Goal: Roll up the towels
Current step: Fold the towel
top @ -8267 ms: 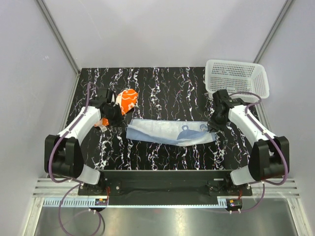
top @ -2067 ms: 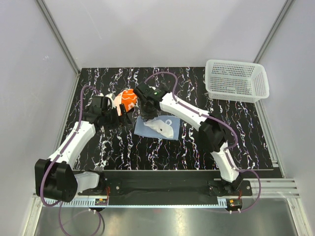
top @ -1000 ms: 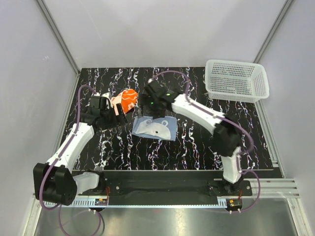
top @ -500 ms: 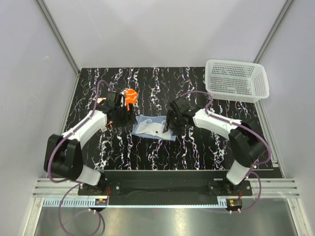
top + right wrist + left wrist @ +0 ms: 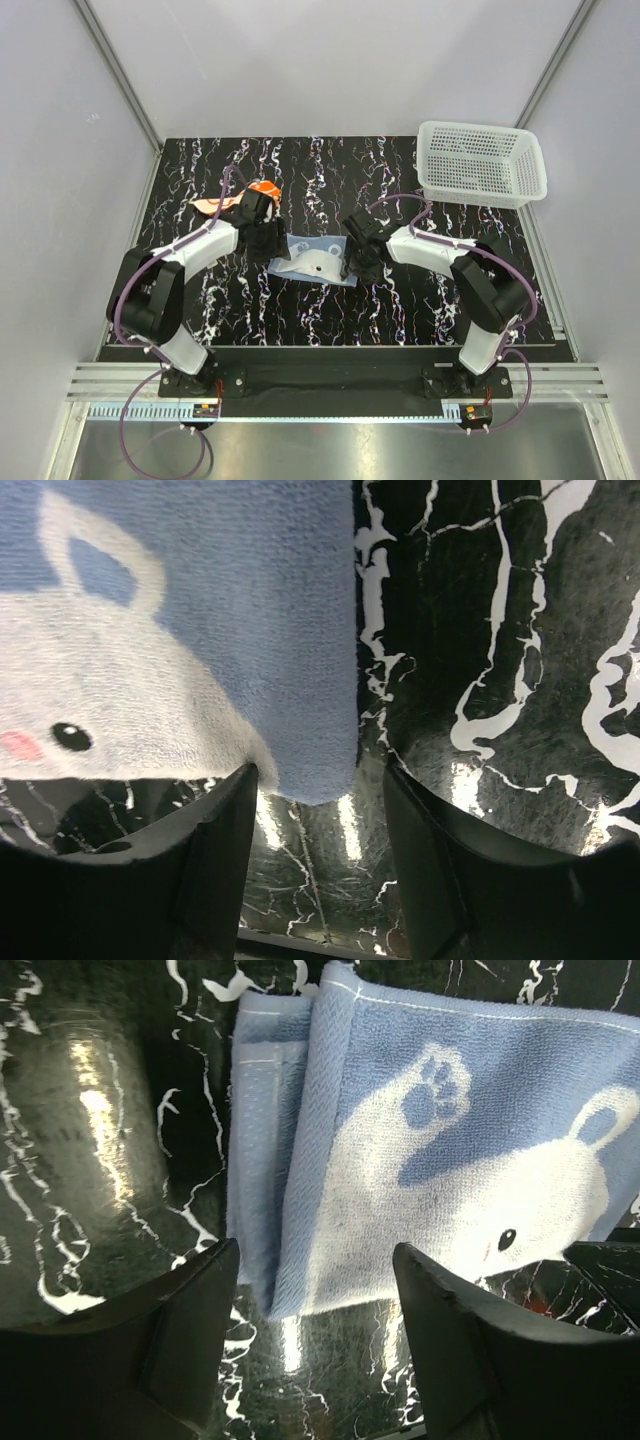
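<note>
As left end effector (image 5: 273, 244), right end effector (image 5: 352, 264) flank it, blue bear-print towel (image 5: 315, 263)

Left arm (image 5: 195, 248): had white shells and black joints; a purple cable looped alongside.
Right arm (image 5: 432, 250): was the same white and black; a purple cable arched over it.
Left gripper (image 5: 312, 1270): had two broad matte-black fingers, tips rounded.
Right gripper (image 5: 320, 780): had matching smooth black fingers.
Bases (image 5: 200, 378): were black blocks; purple cables trailed below.
</note>
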Controlling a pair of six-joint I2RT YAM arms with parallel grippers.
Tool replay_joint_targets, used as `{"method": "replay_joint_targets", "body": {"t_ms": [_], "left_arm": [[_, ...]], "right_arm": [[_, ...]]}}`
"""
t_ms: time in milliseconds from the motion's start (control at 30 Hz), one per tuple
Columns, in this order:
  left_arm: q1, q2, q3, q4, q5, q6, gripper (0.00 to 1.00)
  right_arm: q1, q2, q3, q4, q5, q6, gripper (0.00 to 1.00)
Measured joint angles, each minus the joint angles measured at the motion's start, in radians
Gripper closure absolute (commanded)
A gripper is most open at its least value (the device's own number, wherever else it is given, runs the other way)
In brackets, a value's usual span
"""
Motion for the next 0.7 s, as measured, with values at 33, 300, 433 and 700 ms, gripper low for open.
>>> {"method": "replay_joint_targets", "body": {"t_ms": [33,300,433,700], "left_arm": [[-0.005,0.007,0.000,0.004,-0.002,-0.007,0.45],[-0.025,0.048,-0.010,0.032,-0.023,-0.037,0.91],[-0.033,0.035,-0.052,0.044,-0.030,-0.044,0.96],[-0.084,-0.163,-0.238,0.051,-0.015,-0.110,0.92]], "right_arm": [[0.000,0.006,-0.004,0.000,0.001,-0.001,0.45],[0.000,0.011,-0.044,0.039,-0.002,-0.011,0.77],[0.000,-0.020,-0.086,0.064,0.000,-0.011,0.78],[0.003,-0.145,-0.198,-0.008,0.005,-0.024,0.71]]}}
